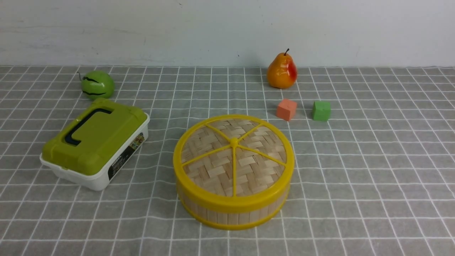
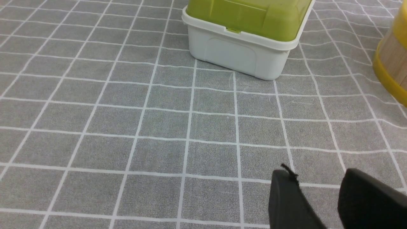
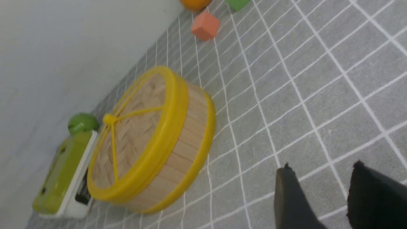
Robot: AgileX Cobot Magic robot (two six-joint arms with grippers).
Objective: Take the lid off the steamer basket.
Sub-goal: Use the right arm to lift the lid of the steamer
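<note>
The steamer basket (image 1: 231, 208) stands in the middle of the grey checked cloth, a round drum of bamboo slats with yellow rims. The lid (image 1: 233, 158), woven bamboo with a yellow rim and yellow spokes, sits flat on top of it. Both show in the right wrist view, the basket (image 3: 181, 149) and the lid (image 3: 133, 130). Only the basket's edge (image 2: 392, 63) shows in the left wrist view. Neither arm appears in the front view. My left gripper (image 2: 318, 178) is open and empty over bare cloth. My right gripper (image 3: 321, 171) is open and empty, apart from the basket.
A white box with a green lid (image 1: 94, 144) sits left of the basket, also seen in the left wrist view (image 2: 244, 35). A green watermelon (image 1: 97, 84) lies behind it. A pear (image 1: 282, 71), an orange cube (image 1: 286, 109) and a green cube (image 1: 321, 110) stand at the back right.
</note>
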